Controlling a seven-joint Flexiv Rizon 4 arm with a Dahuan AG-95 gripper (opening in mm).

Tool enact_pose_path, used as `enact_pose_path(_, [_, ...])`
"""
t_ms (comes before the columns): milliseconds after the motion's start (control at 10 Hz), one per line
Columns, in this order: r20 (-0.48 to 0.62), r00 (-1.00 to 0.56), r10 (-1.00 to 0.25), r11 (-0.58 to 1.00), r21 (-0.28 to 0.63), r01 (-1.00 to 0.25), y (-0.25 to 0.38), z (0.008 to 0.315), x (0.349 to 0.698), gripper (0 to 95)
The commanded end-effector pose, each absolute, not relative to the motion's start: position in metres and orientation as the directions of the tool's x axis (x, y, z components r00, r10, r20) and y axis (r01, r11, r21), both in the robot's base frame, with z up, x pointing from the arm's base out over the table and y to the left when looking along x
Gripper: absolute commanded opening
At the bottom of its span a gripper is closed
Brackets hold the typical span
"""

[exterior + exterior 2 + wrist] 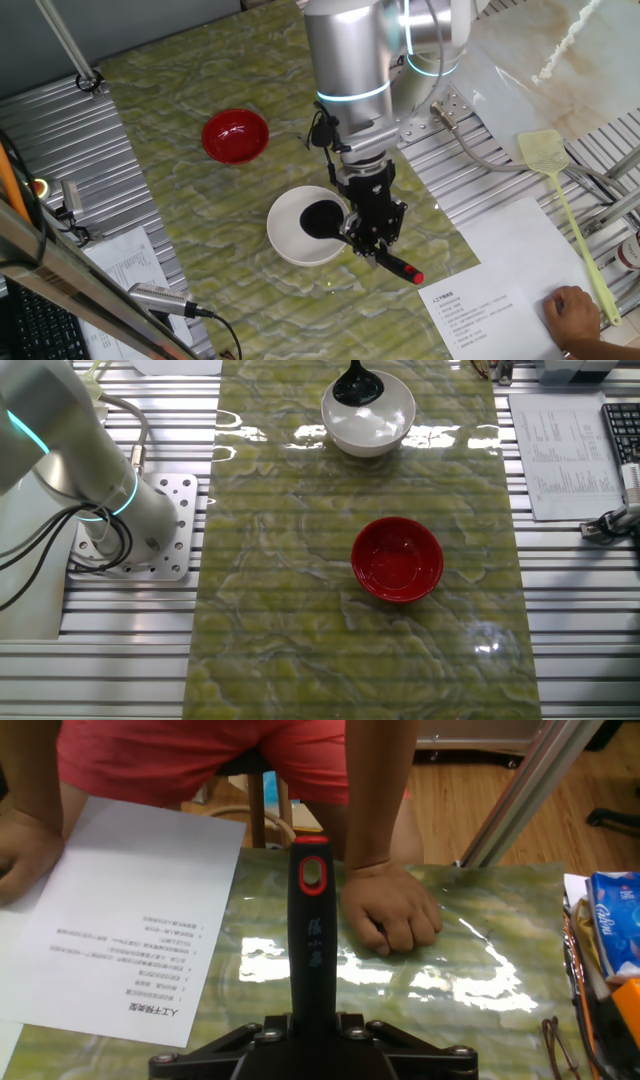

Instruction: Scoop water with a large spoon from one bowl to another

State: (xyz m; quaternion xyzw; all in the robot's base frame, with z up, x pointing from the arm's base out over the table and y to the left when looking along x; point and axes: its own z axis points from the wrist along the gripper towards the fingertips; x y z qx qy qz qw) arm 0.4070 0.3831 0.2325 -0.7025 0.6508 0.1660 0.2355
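The large spoon is a black ladle. Its round head is held up over the white bowl, and also shows in the other fixed view at the far rim of the white bowl. My gripper is shut on the ladle's handle, whose red tip sticks out toward the paper. In the hand view the handle runs up from my jaws. The red bowl stands apart on the mat, also visible in the other fixed view. The water itself is too clear to make out.
A yellow-green fly swatter lies at the right. A printed sheet lies by a person's hand. In the hand view a person's fist rests on the mat past the handle. A keyboard sits at the table's side.
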Motion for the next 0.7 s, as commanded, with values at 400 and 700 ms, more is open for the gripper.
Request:
enact_pose_path(400, [-0.527,0.102,-0.844,-0.042,-0.125,-0.991,0.3852,0.2311,0.4079,0.0])
enact_pose_path(700, [-0.526,0.125,-0.841,-0.048,-0.157,-0.986,0.3852,0.2311,0.4079,0.0])
